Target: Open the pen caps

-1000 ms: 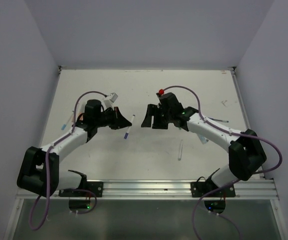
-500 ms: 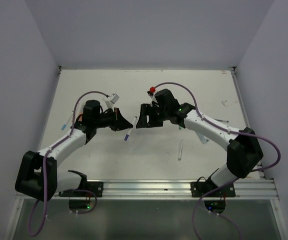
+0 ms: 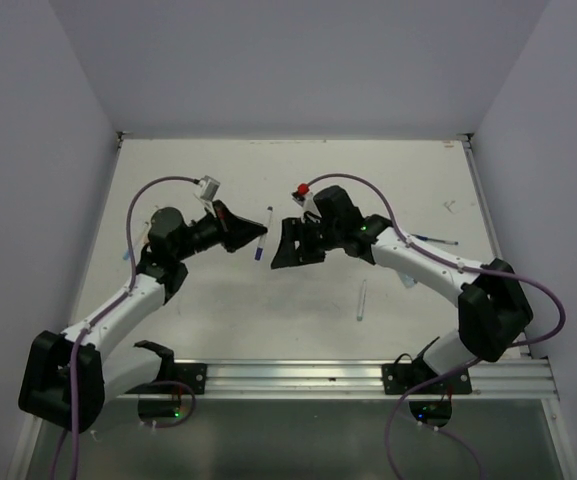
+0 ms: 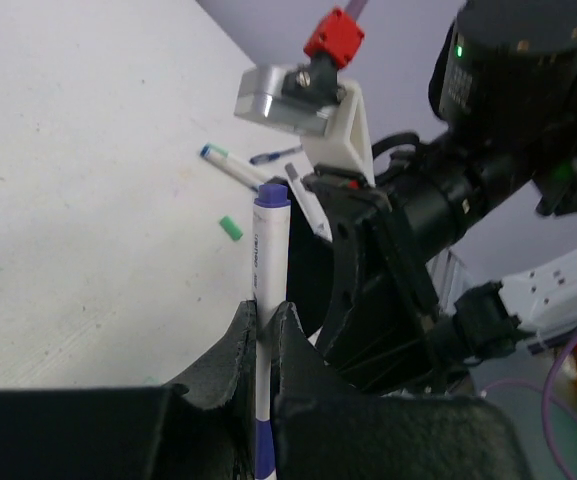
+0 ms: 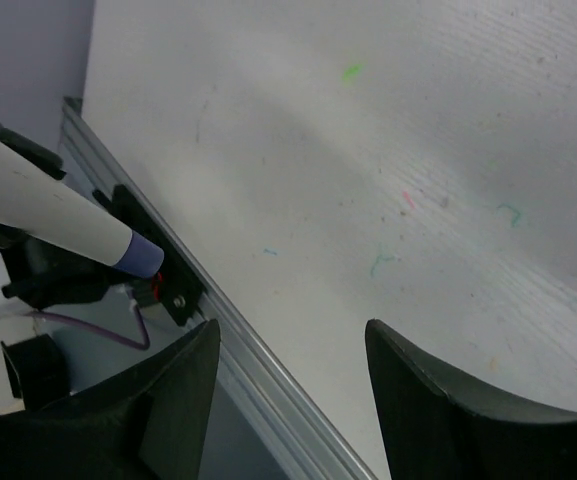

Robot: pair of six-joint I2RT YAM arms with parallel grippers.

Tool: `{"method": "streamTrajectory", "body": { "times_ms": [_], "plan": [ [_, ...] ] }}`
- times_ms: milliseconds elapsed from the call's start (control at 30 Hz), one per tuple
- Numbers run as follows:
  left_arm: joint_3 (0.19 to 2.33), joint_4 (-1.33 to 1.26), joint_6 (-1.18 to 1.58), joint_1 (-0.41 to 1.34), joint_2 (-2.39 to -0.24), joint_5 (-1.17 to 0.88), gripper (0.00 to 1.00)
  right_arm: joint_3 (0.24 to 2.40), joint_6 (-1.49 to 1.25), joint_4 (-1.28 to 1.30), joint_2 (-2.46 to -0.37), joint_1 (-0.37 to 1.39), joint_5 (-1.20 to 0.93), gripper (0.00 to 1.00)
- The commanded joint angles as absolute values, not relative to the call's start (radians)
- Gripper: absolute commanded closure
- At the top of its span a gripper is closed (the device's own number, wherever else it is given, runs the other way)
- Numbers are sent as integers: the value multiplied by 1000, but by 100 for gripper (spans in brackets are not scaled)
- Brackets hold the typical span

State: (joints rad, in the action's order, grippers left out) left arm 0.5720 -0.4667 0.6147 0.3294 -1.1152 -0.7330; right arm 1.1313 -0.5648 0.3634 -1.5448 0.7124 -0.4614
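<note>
My left gripper [image 3: 251, 233] is shut on a white pen [image 3: 264, 228] and holds it above the table. In the left wrist view the barrel [image 4: 267, 260] stands up between my shut fingertips, with a dark blue cap [image 4: 271, 194] on its far end. My right gripper [image 3: 286, 246] is open and empty, right beside the pen and facing it. In the right wrist view the pen's blue end [image 5: 138, 255] shows at the left, outside my spread fingers [image 5: 183, 385]. A small green cap [image 4: 230, 228] lies on the table.
Loose pens lie on the table: one near the front [image 3: 361, 298], one at the right [image 3: 434, 240], one at the left edge [image 3: 133, 246]. Another pen [image 4: 230, 166] lies beyond the green cap. The metal rail [image 3: 298, 375] runs along the front edge.
My left arm has lifted the pen almost straight up. My right gripper has moved left and down, closer to the pen, still open.
</note>
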Motion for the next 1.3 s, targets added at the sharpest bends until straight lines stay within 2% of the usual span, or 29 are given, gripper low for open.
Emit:
{"method": "streamTrajectory", "body": {
  "times_ms": [0,100,233,267,433,567,667,833,1133,1267],
  "plan": [
    [560,-661,771,337,-1062,-563,100,1074,-704,114,-1456,713,-477,37],
    [569,-609,901,337,-1060,-454,100,1032,-726,9,-1433,715,-408,40],
    [587,-537,1031,339,-1080,-414,100,999,-729,-102,-1411,726,-384,42],
    [598,-426,1048,339,-1078,-372,100,985,-724,-112,-1404,730,-374,43],
    [665,-275,1104,339,-1083,-350,100,1041,-453,105,-1358,773,-211,42],
    [725,-164,1169,337,-1124,-434,100,1045,-230,225,-1332,811,-97,35],
    [813,-117,1177,331,-1225,-617,100,1042,-128,265,-1312,845,-29,34],
    [948,153,1071,331,-1371,-709,100,1038,-32,268,-1285,916,34,36],
    [887,113,1150,331,-1368,-799,100,1075,75,253,-1367,997,173,39],
    [845,-30,1198,337,-1370,-903,100,1045,71,187,-1373,1005,330,39]
  ]
}}
